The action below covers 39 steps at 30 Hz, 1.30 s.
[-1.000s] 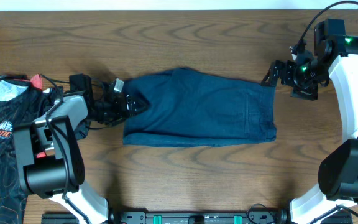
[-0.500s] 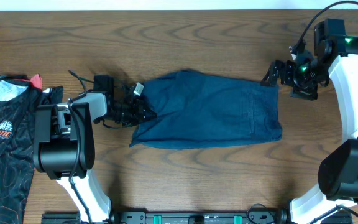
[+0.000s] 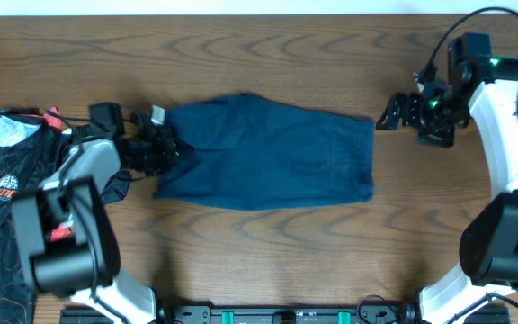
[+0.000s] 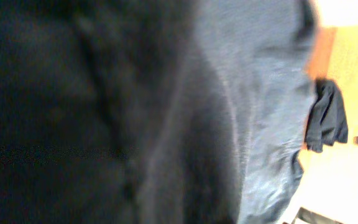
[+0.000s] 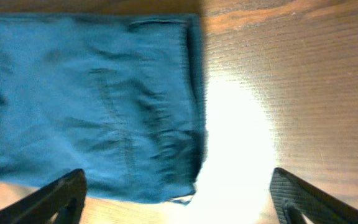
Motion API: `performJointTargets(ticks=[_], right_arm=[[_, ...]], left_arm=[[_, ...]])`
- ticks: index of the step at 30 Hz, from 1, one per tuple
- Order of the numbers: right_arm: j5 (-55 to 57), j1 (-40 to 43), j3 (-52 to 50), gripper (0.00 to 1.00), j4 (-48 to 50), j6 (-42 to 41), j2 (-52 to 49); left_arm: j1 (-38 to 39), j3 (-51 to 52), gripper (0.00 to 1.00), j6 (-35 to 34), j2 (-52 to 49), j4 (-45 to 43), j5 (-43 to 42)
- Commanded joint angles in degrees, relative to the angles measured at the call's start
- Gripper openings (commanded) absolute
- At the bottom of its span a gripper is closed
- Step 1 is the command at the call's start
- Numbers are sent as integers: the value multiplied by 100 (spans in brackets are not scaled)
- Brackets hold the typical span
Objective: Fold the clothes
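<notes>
Left pincer (image 3: 167, 149): jaws together, clamped on the near end of the navy garment (image 3: 268, 153). Its own camera shows mostly blurred blue fabric pressed close.
Right pincer (image 3: 388, 115): fingers (image 5: 67, 190) spread wide with nothing between them. It sits just beside the garment's upper corner; it does not touch the cloth.
Navy garment: lies flat on the counter (image 3: 268, 261) between the two pincers as a wide, roughly rectangular shape. In the right wrist view its stitched edge and seam lie ahead of one finger.
Counter: wood grain with a bright glare patch ahead of the right pincer's other finger.
Patterned shirt (image 3: 3, 198): black with orange line print, behind the left pincer at the counter's edge, apart from the navy garment.
</notes>
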<state>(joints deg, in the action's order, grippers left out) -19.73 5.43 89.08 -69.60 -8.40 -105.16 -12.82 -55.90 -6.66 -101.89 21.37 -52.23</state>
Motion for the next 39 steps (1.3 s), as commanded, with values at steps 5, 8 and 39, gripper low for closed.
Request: performJointTargets(ticks=[5, 8, 39], right_arm=[[-179, -315, -721, 70, 501, 28, -184], [-195, -437, -944, 48, 699, 2, -184], [-238, -1207, -2549, 1, 2551, -938, -190]], left_arm=[[15, 13, 6, -501, 822, 179, 31], [122, 13, 6, -645, 1058, 232, 26], [3390, 13, 6, -2415, 1882, -1735, 844]])
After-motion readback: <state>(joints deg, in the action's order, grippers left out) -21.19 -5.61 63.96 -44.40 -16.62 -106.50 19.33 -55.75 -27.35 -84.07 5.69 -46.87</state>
